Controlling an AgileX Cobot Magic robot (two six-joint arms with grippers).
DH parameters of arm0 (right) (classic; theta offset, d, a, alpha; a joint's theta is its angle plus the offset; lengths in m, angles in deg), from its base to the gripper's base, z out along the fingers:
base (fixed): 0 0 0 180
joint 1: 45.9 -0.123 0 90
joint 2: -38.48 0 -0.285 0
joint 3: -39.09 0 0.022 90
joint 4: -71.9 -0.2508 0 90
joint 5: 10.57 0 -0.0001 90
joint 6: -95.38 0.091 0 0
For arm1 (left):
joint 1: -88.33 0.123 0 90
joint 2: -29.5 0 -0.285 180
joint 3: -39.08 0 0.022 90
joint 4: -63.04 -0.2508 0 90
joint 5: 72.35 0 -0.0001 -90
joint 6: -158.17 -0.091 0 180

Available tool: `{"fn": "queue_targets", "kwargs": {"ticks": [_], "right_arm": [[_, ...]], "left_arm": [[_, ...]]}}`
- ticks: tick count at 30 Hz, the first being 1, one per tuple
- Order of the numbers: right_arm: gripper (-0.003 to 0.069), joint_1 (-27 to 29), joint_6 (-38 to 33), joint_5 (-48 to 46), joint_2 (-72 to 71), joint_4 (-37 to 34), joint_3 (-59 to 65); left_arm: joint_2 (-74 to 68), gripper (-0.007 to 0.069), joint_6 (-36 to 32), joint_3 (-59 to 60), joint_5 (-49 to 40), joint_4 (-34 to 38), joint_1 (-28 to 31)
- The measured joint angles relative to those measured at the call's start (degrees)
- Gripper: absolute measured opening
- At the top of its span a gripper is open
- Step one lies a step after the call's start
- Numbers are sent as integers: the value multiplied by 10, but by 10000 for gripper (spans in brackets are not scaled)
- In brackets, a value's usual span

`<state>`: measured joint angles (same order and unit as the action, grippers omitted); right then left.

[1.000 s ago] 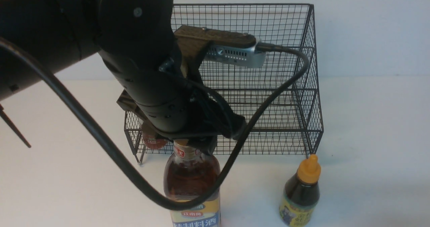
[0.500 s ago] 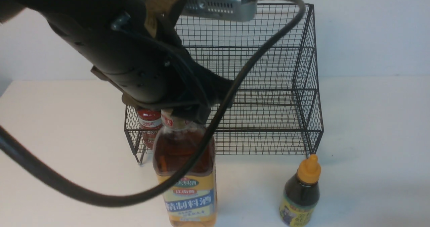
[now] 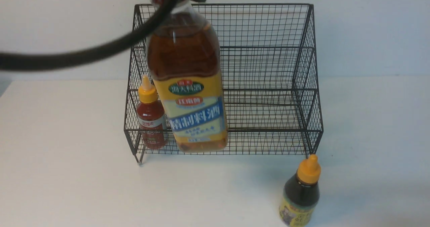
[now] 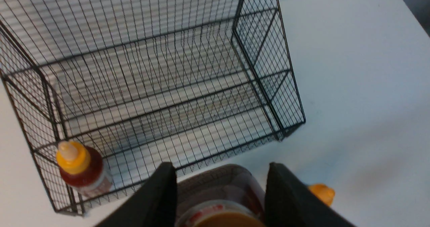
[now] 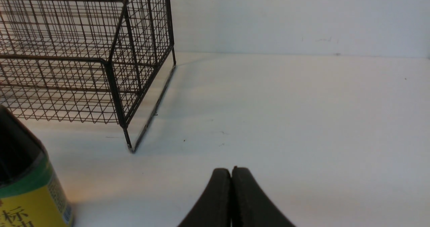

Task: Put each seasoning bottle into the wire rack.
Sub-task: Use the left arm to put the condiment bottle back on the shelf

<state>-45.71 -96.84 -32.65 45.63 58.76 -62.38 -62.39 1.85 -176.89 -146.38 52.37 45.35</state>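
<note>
My left gripper (image 4: 220,186) is shut on the neck of the tall amber bottle (image 3: 188,82), which hangs in the air in front of the black wire rack (image 3: 268,86). Its cap and shoulder show between my fingers in the left wrist view (image 4: 218,193). The small red bottle (image 3: 150,114) stands upright in the rack's front left corner; it also shows in the left wrist view (image 4: 80,168). The small dark bottle (image 3: 300,195) stands on the table in front of the rack's right end. My right gripper (image 5: 231,173) is shut and empty, low over the table beside the dark bottle (image 5: 23,186).
The white table (image 3: 67,173) runs to a pale wall behind the rack. A black cable (image 3: 84,54) from my left arm crosses the upper left of the front view. The rack's right foot (image 5: 129,146) stands close to my right gripper.
My left arm has risen out of the top of the front view, lifting the amber bottle off the table to the rack's height. The red bottle is now uncovered. The dark bottle has not moved.
</note>
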Motion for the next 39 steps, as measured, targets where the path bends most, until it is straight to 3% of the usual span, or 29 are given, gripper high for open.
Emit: {"fn": "queue_targets", "kwargs": {"ticks": [12, 30, 39], "right_arm": [[-8, 0, -1, 0, 0, 0, 0], [-8, 0, -1, 0, 0, 0, 0], [-8, 0, -1, 0, 0, 0, 0]], "left_arm": [[-17, 310, 76, -26, 67, -133, 1], [-52, 309, 114, -28, 242, -130, 95], [-93, 309, 119, -28, 304, -94, 140]]}}
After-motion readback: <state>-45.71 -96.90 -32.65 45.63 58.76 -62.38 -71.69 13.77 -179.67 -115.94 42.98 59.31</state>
